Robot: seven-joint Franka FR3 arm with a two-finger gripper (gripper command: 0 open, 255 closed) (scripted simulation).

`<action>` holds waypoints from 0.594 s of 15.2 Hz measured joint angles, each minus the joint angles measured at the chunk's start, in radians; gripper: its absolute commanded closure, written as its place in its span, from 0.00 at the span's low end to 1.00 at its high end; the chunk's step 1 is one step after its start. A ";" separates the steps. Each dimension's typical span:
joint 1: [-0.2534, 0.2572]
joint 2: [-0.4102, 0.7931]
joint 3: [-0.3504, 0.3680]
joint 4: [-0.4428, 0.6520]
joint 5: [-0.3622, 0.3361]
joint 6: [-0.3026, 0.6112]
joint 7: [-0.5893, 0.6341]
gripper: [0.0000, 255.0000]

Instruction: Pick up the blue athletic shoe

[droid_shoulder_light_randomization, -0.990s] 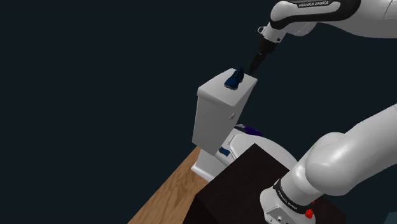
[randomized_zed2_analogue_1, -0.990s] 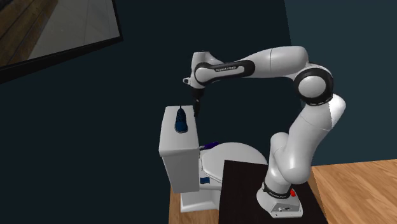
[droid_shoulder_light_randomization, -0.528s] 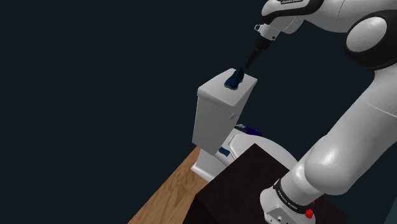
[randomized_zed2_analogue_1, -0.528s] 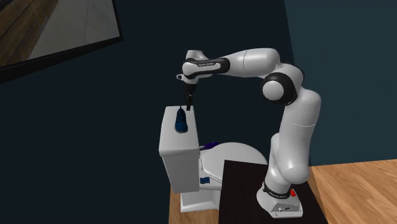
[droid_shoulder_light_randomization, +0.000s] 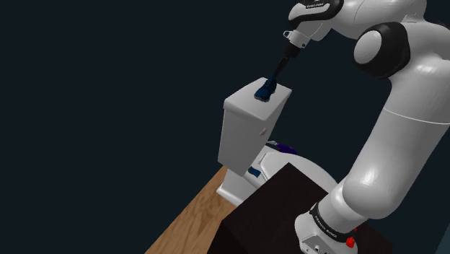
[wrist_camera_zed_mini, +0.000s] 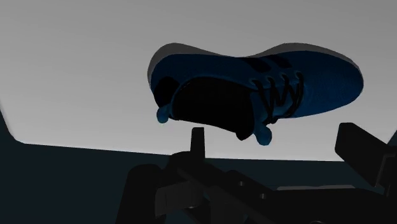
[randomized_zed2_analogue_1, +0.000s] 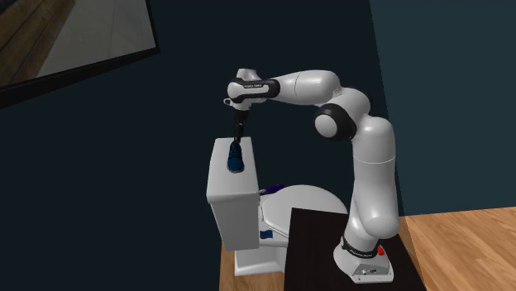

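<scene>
Hanging just above the toilet tank (droid_shoulder_light_randomization: pixel 245 133), the claw (droid_shoulder_light_randomization: pixel 271 75) points steeply down at the tank's flat lid, and the white arm (randomized_zed2_analogue_1: pixel 364 165) arches over to it from the dark stand (droid_shoulder_light_randomization: pixel 267 209). The blue athletic shoe (droid_shoulder_light_randomization: pixel 265 89) lies on that lid, sole down, near the lid's middle. Its dark laces and black stripes show plainly in the wrist view. The claw's tips sit just over the end of the shoe that has the ankle opening.

In the wrist view the black fingers (wrist_camera_zed_mini: pixel 359 153) stand wide apart, so the claw is open. The shoe lies beyond them rather than between them. The fingers clasp nothing, and there is a gap between them and the shoe. From the shoulder view I cannot tell whether a tip brushes the shoe's rim.

Below the tank, on the side nearer the stand, sits the white toilet bowl (randomized_zed2_analogue_1: pixel 302 202), with a small blue and purple patch at its back edge. A wooden floor (droid_shoulder_light_randomization: pixel 191 224) runs under the tank's base, and dark walls rise behind the tank
</scene>
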 measured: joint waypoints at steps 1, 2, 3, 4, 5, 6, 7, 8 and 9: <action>0.000 0.002 0.001 -0.008 0.003 0.009 -0.004 0.00; -0.001 0.007 0.002 -0.016 0.006 0.020 -0.007 0.00; -0.001 0.009 0.003 -0.028 0.009 0.034 -0.012 0.00; 0.000 0.011 0.003 -0.034 0.011 0.042 -0.014 0.00; 0.000 0.011 0.003 -0.039 0.011 0.046 -0.016 1.00; 0.000 0.010 0.003 -0.042 0.011 0.049 -0.016 1.00; 0.000 0.011 0.003 -0.043 0.012 0.050 -0.017 1.00; 0.000 0.010 0.004 -0.044 0.012 0.051 -0.017 1.00; 0.000 0.010 0.004 -0.044 0.012 0.051 -0.017 1.00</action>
